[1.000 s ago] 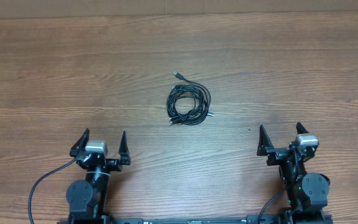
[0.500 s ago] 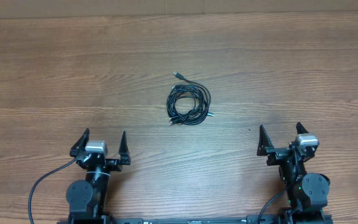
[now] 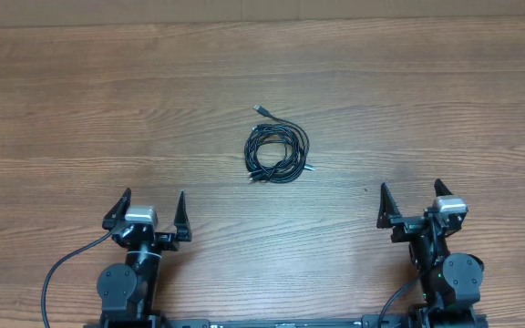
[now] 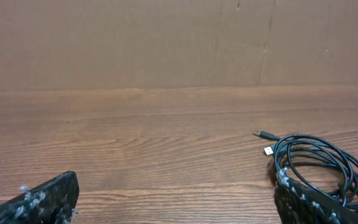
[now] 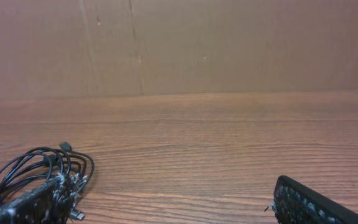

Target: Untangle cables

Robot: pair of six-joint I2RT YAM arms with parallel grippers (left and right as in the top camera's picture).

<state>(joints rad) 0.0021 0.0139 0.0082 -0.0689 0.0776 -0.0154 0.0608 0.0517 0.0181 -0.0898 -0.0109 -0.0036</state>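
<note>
While the left claw (image 3: 153, 196) and the right claw (image 3: 409, 187) sit at the near edge, the cables (image 3: 278, 153) lie in one loose coil near the middle of the table (image 3: 80, 100). The coil is about midway between the two claws and well apart from each. One plug (image 3: 261, 109) sticks out of the coil toward the far edge.

Bare wood surrounds the coil on every side: wide stretches to left and right, a broad band up to the far edge, and a clear gap back to the claws. At the far edge a brown wall (image 4: 104, 43) stands upright, seen in both wrist views.

The left claw is spread wide and pinches nothing. Its fingers (image 4: 42, 199) fill the bottom corners of its wrist view, with the coil low on the right, partly behind the right finger. The right claw is likewise spread wide and holds nothing. In its view the coil sits low on the left, partly hidden by the left finger.

Compared with a second ago, nothing differs: coil, plug and both claws keep the same places and the same spread.
</note>
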